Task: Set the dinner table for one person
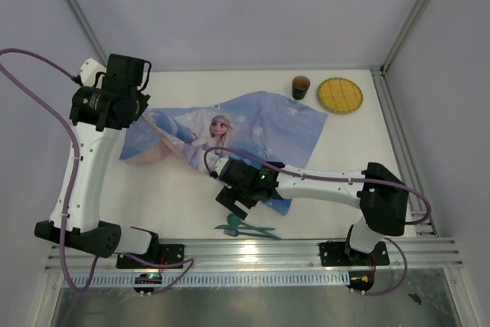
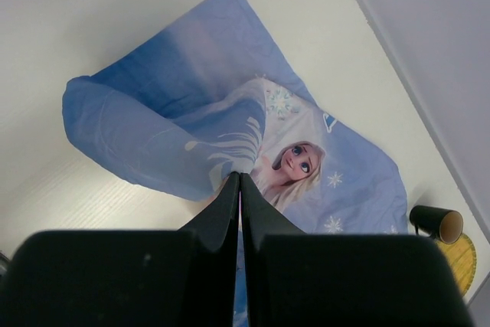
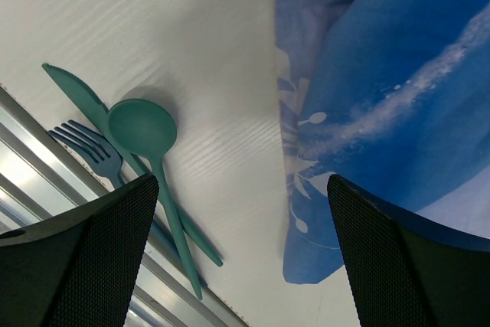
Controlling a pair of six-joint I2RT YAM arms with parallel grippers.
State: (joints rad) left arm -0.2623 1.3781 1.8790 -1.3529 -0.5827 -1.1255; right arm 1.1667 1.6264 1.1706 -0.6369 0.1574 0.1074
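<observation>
Beneath right end effector (image 3: 242, 181) lies the dinner table (image 3: 207, 51).

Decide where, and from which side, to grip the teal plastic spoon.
Grip the teal plastic spoon by its slim handle, probably from straight above, jaws across its width: it lies flat on the white tabletop, crossing a teal plastic knife.

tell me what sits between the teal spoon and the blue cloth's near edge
Nothing. The right wrist view shows only a bare strip of the white dinner table separating the teal spoon from the blue cloth.
</observation>
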